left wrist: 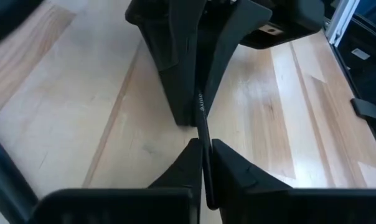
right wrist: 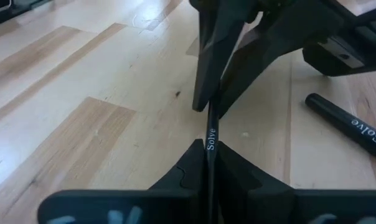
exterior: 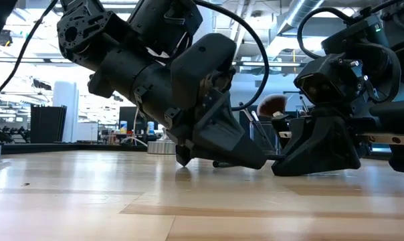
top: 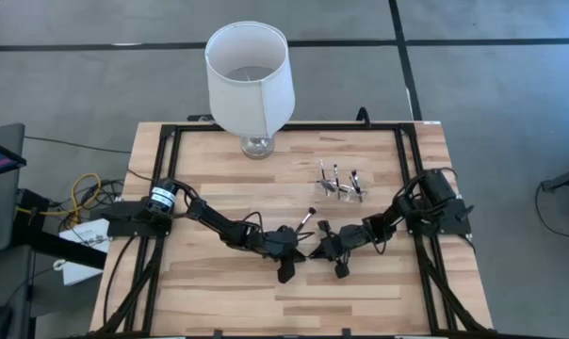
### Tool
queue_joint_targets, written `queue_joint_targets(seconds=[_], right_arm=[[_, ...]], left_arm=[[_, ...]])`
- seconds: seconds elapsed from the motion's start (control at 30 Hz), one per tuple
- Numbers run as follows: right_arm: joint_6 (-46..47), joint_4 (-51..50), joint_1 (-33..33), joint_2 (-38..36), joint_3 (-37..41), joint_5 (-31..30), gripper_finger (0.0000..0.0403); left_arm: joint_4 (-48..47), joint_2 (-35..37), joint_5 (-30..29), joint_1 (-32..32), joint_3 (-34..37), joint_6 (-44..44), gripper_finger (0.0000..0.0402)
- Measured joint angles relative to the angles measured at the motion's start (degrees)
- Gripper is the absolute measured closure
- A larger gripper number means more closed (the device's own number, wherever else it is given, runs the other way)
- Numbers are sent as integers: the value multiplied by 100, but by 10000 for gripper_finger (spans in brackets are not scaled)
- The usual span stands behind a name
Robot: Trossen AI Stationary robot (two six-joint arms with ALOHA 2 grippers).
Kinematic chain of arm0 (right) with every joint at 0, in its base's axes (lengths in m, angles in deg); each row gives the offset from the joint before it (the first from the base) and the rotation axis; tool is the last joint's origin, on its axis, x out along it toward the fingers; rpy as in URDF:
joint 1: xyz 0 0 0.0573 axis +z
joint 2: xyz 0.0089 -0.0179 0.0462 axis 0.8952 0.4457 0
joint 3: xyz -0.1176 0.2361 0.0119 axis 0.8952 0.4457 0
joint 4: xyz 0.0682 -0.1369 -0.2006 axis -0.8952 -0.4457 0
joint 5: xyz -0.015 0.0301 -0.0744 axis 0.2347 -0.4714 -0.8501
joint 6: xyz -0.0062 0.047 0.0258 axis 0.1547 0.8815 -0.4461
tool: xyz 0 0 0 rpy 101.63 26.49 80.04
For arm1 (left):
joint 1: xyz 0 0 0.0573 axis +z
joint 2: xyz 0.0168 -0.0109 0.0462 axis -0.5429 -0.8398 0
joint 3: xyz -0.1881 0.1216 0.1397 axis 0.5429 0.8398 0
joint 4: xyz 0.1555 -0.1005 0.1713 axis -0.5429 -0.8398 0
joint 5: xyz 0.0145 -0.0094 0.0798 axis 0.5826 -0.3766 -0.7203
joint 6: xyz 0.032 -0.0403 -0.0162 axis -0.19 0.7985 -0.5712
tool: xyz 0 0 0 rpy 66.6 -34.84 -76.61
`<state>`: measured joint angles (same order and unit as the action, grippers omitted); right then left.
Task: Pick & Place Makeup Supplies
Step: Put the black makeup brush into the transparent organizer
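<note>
My left gripper (top: 300, 249) and my right gripper (top: 319, 250) meet tip to tip at the table's middle, near the front. Both are shut on one thin dark brush handle (left wrist: 200, 106) that runs level between them, low over the wood. In the low view the two grippers face each other (exterior: 269, 158). A second dark brush (top: 308, 219) lies flat on the table just beyond them and also shows in the right wrist view (right wrist: 350, 124). Several more brushes stand in a small clear holder (top: 342, 186) farther back. My left gripper pinches the thin dark handle (left wrist: 202, 127) between its two fingers, which come slanting down from the table's left and lie along it. The handle runs straight out to the other gripper. My right gripper pinches the same handle just behind its "Solve" print (right wrist: 211, 138), coming slanting down from the table's right, fingers along the handle.
A large white lampshade on a glass base (top: 250, 75) stands at the table's far edge. A black frame (top: 404, 169) runs round the tabletop. Bare wood (top: 219, 292) lies in front of the grippers. Cables and a box (top: 77, 235) lie off the left side.
</note>
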<state>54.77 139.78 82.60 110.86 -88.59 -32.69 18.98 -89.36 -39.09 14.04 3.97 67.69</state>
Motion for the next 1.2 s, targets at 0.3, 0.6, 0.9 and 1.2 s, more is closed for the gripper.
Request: queue_joint_targets(seconds=[0.3, 0.6, 0.9, 1.2], right_arm=[[355, -208, -4, -760, 22, 15, 341], [370, -1131, 223, -3211, 7, -1012, 291], [-48, -1867, 1317, -5918, -11, -1300, 291], [580, -1922, 1301, -4976, 154, -3522, 289]], left_arm=[[138, -9, -39, -40, 1, 106, 388], [111, 469, -362, -267, 97, -340, 389], [124, 2515, -1817, -419, 1426, -1375, 389], [2829, 2631, -2715, -891, 2237, -3167, 389]])
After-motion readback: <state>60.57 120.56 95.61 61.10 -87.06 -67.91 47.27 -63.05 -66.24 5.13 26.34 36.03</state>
